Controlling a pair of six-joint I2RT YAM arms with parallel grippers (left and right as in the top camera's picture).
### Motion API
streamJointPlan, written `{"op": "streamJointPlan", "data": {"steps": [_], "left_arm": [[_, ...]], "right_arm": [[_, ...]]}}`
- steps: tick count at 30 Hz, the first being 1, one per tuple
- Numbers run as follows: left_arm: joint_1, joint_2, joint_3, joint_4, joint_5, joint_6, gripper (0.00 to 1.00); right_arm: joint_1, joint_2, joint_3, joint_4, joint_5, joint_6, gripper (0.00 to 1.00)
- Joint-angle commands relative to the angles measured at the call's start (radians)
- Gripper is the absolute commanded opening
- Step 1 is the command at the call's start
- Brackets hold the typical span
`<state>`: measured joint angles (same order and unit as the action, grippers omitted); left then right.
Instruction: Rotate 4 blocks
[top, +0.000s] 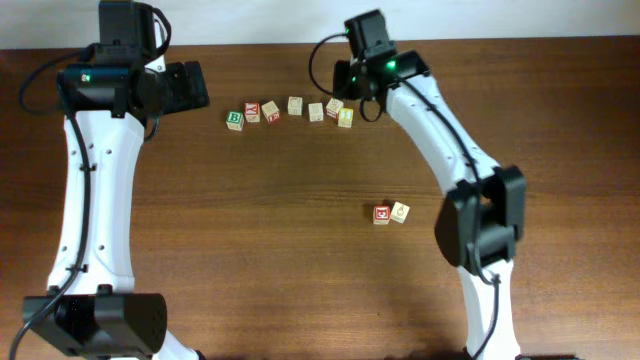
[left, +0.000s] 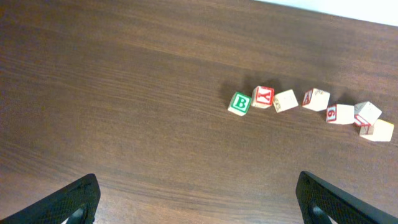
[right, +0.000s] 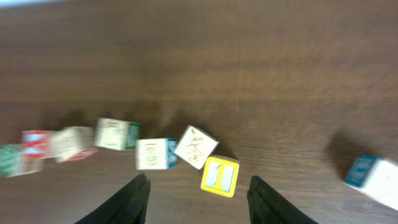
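Observation:
Several small wooden blocks lie in a loose row at the back of the table. The yellow-faced block (top: 345, 118) ends the row on the right. In the right wrist view this yellow block (right: 220, 175) lies flat just ahead of my right gripper (right: 198, 200), which is open, with neither finger touching it. A tilted pale block (right: 196, 147) and a pale block with a blue side (right: 152, 154) sit beside it. A red-faced block (top: 382, 214) and a pale block with a greenish mark (top: 400, 211) sit together mid-table. My left gripper (left: 199, 205) is wide open over bare wood.
The green "B" cube (top: 234, 118) and the red cube (top: 252, 111) next to it end the row on the left. Another block with a blue side (right: 373, 177) shows at the right edge of the right wrist view. The table's back edge (top: 260, 44) runs behind the row.

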<state>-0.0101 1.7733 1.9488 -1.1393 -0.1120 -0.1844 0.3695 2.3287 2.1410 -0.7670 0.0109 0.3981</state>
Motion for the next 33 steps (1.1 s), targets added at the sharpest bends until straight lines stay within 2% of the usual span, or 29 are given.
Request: {"op": "streamJointPlan", "data": {"steps": [1, 4, 6, 14, 16, 17, 20, 25, 29, 33], "left_arm": [[-0.001, -0.003, 0.014, -0.001, 0.003, -0.013, 0.99], [-0.001, -0.003, 0.014, -0.001, 0.003, -0.013, 0.99], [-0.001, -0.003, 0.014, -0.001, 0.003, -0.013, 0.99], [-0.001, -0.003, 0.014, -0.001, 0.003, -0.013, 0.99], [-0.001, -0.003, 0.014, -0.001, 0.003, -0.013, 0.99], [-0.001, -0.003, 0.014, -0.001, 0.003, -0.013, 0.99], [-0.001, -0.003, 0.014, -0.001, 0.003, -0.013, 0.99], [-0.001, -0.003, 0.014, -0.001, 0.003, -0.013, 0.99], [-0.001, -0.003, 0.014, -0.001, 0.003, -0.013, 0.99], [-0.001, -0.003, 0.014, -0.001, 0.003, -0.013, 0.99]], "right_arm": [[0.005, 0.09, 0.002, 0.029, 0.02, 0.057, 0.52], [0.005, 0.132, 0.002, 0.034, 0.02, 0.057, 0.51], [0.005, 0.162, 0.002, 0.027, 0.021, 0.056, 0.44], [0.003, 0.183, 0.002, -0.075, 0.02, 0.055, 0.39], [0.003, 0.183, 0.002, -0.05, 0.021, 0.016, 0.37], [0.003, 0.183, 0.002, -0.03, 0.023, -0.022, 0.37], [0.003, 0.183, 0.002, 0.046, 0.068, -0.164, 0.48], [0.003, 0.192, 0.002, 0.071, 0.087, -0.209, 0.47], [0.003, 0.203, 0.002, 0.048, 0.045, -0.209, 0.29], [0.003, 0.167, 0.005, -0.006, -0.039, -0.207, 0.24]]}}
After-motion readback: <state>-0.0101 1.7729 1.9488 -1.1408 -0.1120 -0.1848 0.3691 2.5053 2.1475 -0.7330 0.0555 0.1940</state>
